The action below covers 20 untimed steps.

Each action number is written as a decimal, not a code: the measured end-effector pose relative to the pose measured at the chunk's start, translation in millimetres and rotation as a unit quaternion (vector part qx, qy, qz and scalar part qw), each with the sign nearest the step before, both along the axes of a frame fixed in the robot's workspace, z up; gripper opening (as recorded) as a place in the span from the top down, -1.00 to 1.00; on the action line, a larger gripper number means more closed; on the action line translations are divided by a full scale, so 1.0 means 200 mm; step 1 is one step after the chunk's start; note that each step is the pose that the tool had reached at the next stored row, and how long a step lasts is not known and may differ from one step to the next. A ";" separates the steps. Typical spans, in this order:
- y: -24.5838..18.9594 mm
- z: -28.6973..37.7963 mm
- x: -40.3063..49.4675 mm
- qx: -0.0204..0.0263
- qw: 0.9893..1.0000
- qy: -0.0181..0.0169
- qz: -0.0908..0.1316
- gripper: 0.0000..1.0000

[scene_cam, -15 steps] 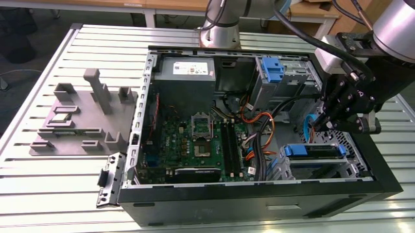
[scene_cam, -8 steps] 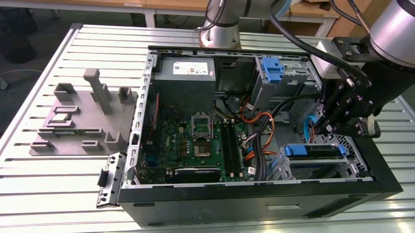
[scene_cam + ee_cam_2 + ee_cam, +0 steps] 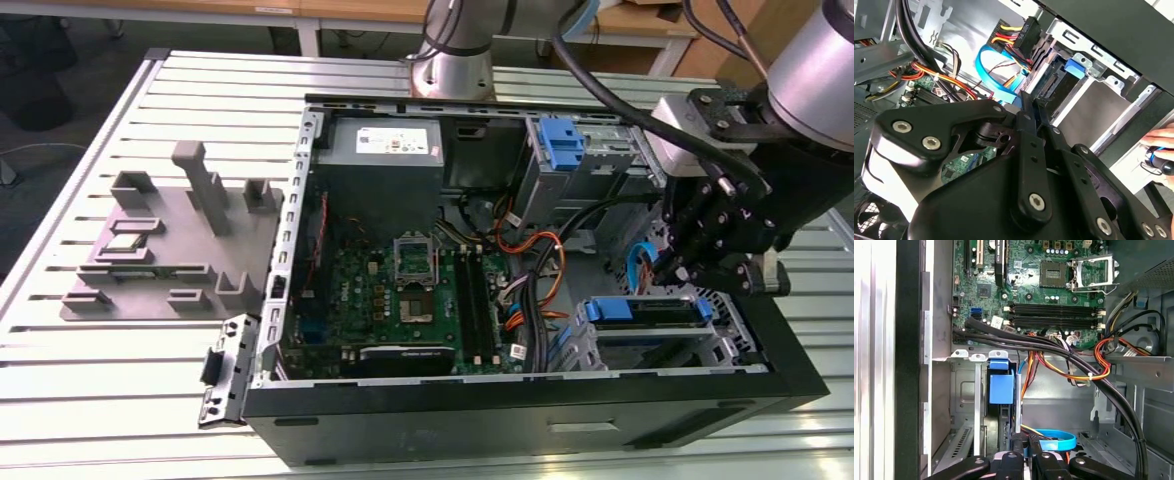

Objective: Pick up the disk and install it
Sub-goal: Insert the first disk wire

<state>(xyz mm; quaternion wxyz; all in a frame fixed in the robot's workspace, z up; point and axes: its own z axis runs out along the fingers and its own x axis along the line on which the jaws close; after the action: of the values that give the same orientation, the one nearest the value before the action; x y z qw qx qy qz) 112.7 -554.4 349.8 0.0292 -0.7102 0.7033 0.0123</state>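
Claw [image 3: 714, 275] hung inside the open computer case [image 3: 534, 410], at its exterior-view right side, just above the drive cage; its fingers [image 3: 1026, 460] sat pressed narrowly together with most likely something thin between them. Just beside the fingertips, the disk [image 3: 646, 312] sat slotted in the cage [image 3: 727, 340], showing its blue plastic carrier frame and a dark edge. Orange and blue cables [image 3: 1059, 442] ran nearby.

In the exterior view, the robot arm [image 3: 814, 60] is cut off by the frame's upper corner. The disk [image 3: 645, 312] sits in its drive cage [image 3: 654, 345], with just its blue carrier edge exposed. In the second wrist view, a person's hand [image 3: 1160, 145] is cropped at the frame edge, and the black gripper body [image 3: 1004, 190] covers much of the motherboard [image 3: 961, 162].
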 end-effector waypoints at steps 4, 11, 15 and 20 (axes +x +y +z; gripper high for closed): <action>-0.023 -0.005 -0.001 0.005 1.000 -0.005 0.000 0.68; -0.059 -0.011 -0.015 0.012 1.000 -0.011 0.000 0.68; -0.060 -0.014 -0.025 0.012 1.000 -0.012 0.000 0.68; -0.067 -0.022 -0.029 0.012 1.000 -0.012 0.000 0.68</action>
<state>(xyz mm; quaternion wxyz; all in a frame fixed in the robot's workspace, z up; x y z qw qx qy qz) 106.9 -567.7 345.4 0.0461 -0.7099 0.7027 0.0119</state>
